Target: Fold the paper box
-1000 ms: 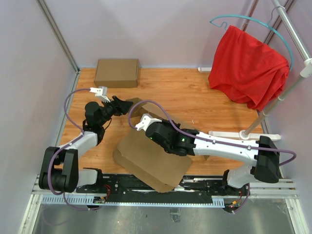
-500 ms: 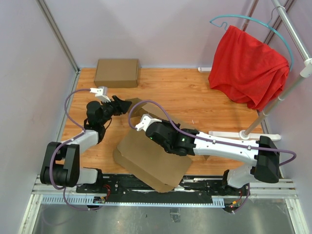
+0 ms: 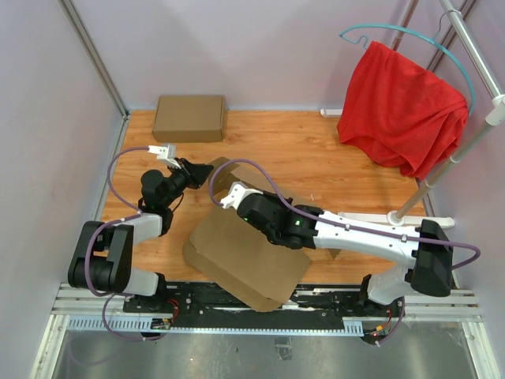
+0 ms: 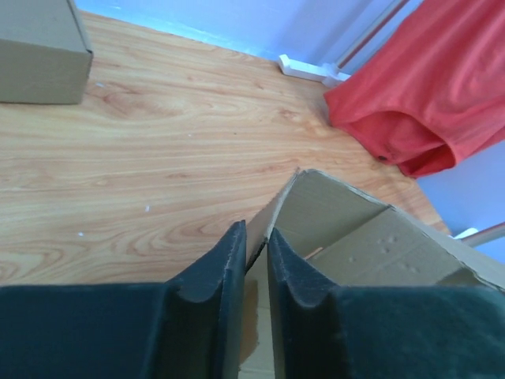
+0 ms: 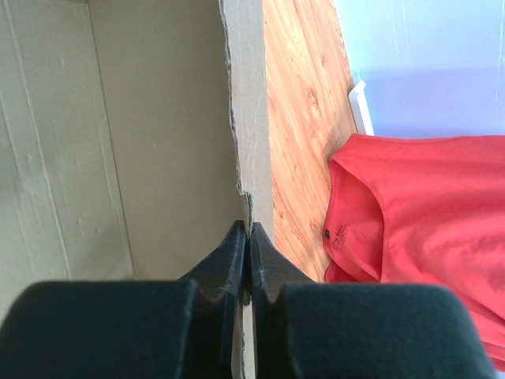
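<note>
The paper box (image 3: 252,257) is a brown corrugated sheet lying partly formed at the table's near middle, with flaps raised at its far end. My left gripper (image 3: 209,170) reaches in from the left. In the left wrist view its jaws (image 4: 256,233) stand narrow, with a raised flap's edge (image 4: 355,229) pinched between them. My right gripper (image 3: 235,193) comes in from the right, over the sheet. In the right wrist view it (image 5: 250,229) is shut on the thin edge of an upright wall of the box (image 5: 158,118).
A formed flat cardboard box (image 3: 189,117) (image 4: 39,51) sits at the far left corner. A red cloth (image 3: 402,106) (image 5: 418,221) hangs on a hanger from a rack at the right, with the rack's white foot (image 3: 371,215) on the table. Walls close in on the left and back.
My left gripper has stayed at the raised flap's corner and its jaws have narrowed around it. The right gripper has stayed put, still holding the wall.
</note>
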Motion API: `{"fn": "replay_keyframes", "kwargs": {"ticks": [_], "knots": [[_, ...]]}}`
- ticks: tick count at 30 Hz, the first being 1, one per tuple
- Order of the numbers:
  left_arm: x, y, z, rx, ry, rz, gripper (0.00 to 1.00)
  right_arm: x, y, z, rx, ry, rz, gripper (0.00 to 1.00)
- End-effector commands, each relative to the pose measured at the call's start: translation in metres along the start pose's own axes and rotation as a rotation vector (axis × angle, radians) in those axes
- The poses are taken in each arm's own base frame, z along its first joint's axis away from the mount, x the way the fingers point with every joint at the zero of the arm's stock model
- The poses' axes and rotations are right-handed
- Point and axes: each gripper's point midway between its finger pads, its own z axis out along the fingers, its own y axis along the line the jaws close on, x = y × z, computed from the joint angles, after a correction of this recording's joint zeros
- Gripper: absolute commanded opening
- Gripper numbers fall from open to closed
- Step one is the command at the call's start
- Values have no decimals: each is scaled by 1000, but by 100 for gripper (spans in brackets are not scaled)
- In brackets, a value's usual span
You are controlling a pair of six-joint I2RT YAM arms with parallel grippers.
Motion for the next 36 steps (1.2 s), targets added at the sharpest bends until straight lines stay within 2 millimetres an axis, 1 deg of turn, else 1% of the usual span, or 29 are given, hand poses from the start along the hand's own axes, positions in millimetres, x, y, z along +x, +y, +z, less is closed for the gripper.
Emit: {"fn": "replay_keyframes", "kwargs": {"ticks": [1,2,3,4,10,14,16,19,26,31,36], "knots": [[-16,-17,2,59,-46,42,14,-4,4,2,-33,5,20,2],[-18,-18,2,54,-50,46,5,-4,4,3,-31,8,18,2],[-19,-19,0,46,-46,50,1,-5,5,3,-30,10,16,2],[-22,-23,0,48,-55,65,0,-5,5,4,-27,15,13,2],[-39,-48,-11,55,-95,106,0,-2,3,12,18,54,-9,2],[-47,-58,-17,46,-84,101,0,2,1,18,53,89,-27,2],[-50,-62,-22,34,-81,97,0,2,2,20,56,92,-35,2],[-48,-61,-32,3,-73,89,0,0,3,20,44,81,-34,4],[-43,-61,-51,-31,-83,49,0,-10,7,8,7,14,-33,5],[-46,-62,-47,-38,-76,12,0,-10,11,10,19,34,-60,5],[-56,-62,-37,-46,-81,15,0,-10,16,14,15,43,-79,4]]}}
